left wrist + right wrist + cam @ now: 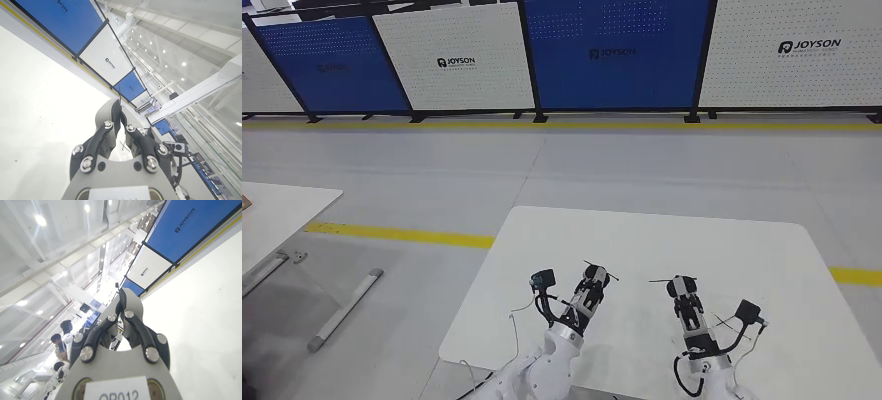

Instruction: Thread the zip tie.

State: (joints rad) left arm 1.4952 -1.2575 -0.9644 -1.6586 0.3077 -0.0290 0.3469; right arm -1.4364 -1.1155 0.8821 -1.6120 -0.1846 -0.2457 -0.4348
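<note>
Both grippers hover close together over the near part of the white table (662,240). My left gripper (596,276) (119,107) is shut on a thin black zip tie strand (119,93) that sticks out past its fingertips. More black strand (123,145) crosses below, seen through the gap behind the fingers. My right gripper (680,286) (122,293) is shut on a black zip tie piece whose small head (117,284) pokes out beyond the tips. In the top view, short black strands (600,268) (667,281) show at both grippers with a gap between them. Whether they join is hidden.
The table's far half is bare white surface. Its left edge (477,290) drops to grey floor with a yellow line (392,234). Another white table (282,215) stands at the far left. Blue and white panels (612,50) line the back.
</note>
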